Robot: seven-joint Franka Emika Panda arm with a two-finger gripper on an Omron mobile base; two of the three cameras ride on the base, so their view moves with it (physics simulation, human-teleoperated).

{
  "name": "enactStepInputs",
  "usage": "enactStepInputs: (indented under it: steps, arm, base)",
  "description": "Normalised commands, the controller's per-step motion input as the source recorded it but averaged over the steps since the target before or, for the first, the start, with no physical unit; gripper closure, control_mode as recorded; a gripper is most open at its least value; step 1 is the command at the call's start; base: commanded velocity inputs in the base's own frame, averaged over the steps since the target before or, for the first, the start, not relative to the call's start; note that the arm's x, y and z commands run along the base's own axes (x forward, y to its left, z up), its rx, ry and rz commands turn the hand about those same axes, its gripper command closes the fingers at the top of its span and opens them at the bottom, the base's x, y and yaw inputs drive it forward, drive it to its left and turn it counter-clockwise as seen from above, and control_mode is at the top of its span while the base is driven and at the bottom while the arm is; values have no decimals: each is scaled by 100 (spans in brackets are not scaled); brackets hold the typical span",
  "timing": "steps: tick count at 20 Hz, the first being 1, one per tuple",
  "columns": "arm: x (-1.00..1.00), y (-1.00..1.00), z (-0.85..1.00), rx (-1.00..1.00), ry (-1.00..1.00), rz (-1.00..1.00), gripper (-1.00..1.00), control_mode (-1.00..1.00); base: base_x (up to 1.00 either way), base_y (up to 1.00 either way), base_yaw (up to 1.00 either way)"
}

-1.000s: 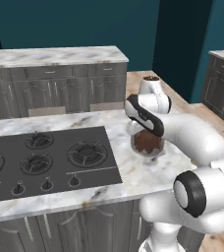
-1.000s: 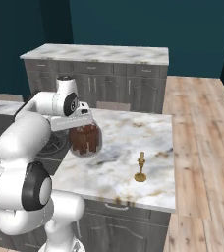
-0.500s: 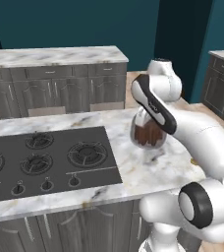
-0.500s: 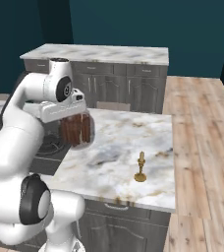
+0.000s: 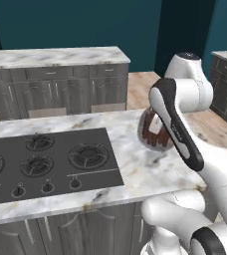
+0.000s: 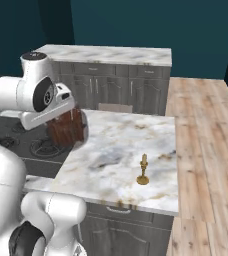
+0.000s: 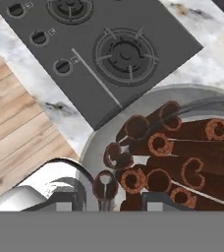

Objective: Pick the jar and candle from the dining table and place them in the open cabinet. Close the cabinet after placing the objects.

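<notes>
The jar (image 5: 153, 133), clear glass packed with reddish-brown sticks, hangs tilted above the dining table (image 5: 135, 172) near the right edge of the black cooktop (image 5: 46, 159). My gripper (image 6: 67, 111) is shut on the jar (image 6: 68, 130) from above. In the hand view the jar's open top and the stick ends (image 7: 168, 157) sit right before my gripper (image 7: 111, 197), with the cooktop (image 7: 109, 49) far below. The candle (image 6: 143, 170) stands upright in its brass holder near the table's front right corner, away from the gripper. The cabinet is out of view.
A marble counter on dark grey base cabinets (image 5: 60, 89) runs along the back wall. Wooden floor (image 6: 206, 140) lies to the right of the dining table (image 6: 116, 150). My own arm (image 5: 177, 124) arches over the table's right end.
The jar has risen off the table in the shut gripper and drifted slightly toward the cooktop as the arm lifted and swung. The candle has not moved.
</notes>
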Motion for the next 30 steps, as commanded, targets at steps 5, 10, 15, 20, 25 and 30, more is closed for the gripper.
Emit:
enactStepInputs:
  steps: [5,10,15,20,25,30]
  arm:
    - [-60,0,59,0,-19,0,100,-100]
    - [-13,0,31,0,-6,0,100,-100]
    - [-10,0,19,-1,-19,0,100,-100]
    - [-3,0,0,-1,-25,0,100,-100]
    - [0,0,0,0,-13,0,100,-100]
    - [0,0,0,0,-1,0,100,100]
  base:
    - [0,0,0]
    - [0,0,0]
    - [0,0,0]
    - [0,0,0]
    - [0,0,0]
    - [0,0,0]
